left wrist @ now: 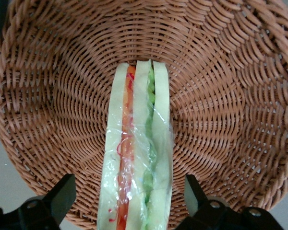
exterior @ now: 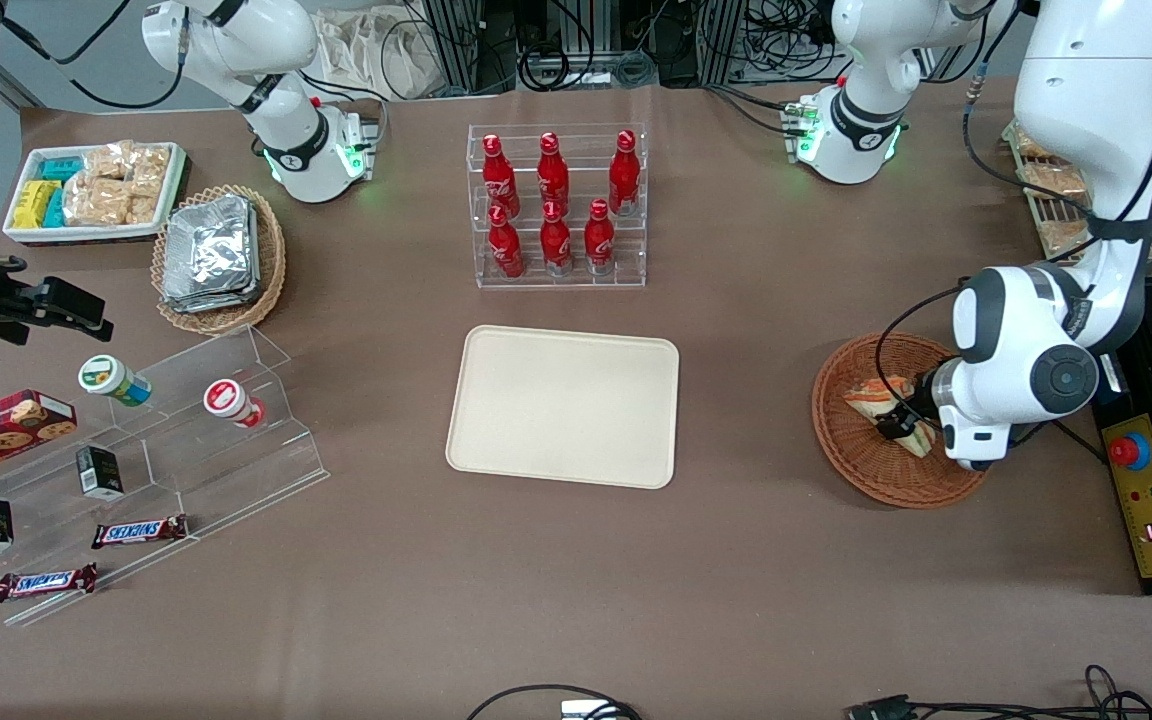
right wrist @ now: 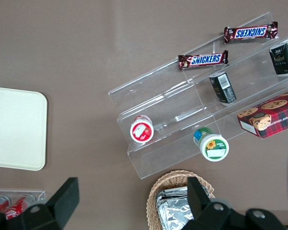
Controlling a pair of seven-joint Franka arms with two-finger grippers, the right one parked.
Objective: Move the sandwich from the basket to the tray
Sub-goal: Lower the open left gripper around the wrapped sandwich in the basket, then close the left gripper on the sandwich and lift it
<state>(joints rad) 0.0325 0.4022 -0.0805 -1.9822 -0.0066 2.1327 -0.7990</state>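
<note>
Your gripper (left wrist: 129, 201) hangs released in the basket (left wrist: 240, 96), fingers (left wrist: 62, 194) straddling the sandwich (left wrist: 137, 143), gaps either side. The tray (exterior: 564, 405) lies bare toward the counter (exterior: 576, 590) middle.

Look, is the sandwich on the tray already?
No, the sandwich lies in the basket, between the open gripper's fingers; the tray holds nothing.

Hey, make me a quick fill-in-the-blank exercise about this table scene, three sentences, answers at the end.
1. The sandwich lies in the woven ____.
2. The gripper is open, one finger on each side of the ____.
3. The cream tray has ____ on it.

Missing words: basket; sandwich; nothing
</note>
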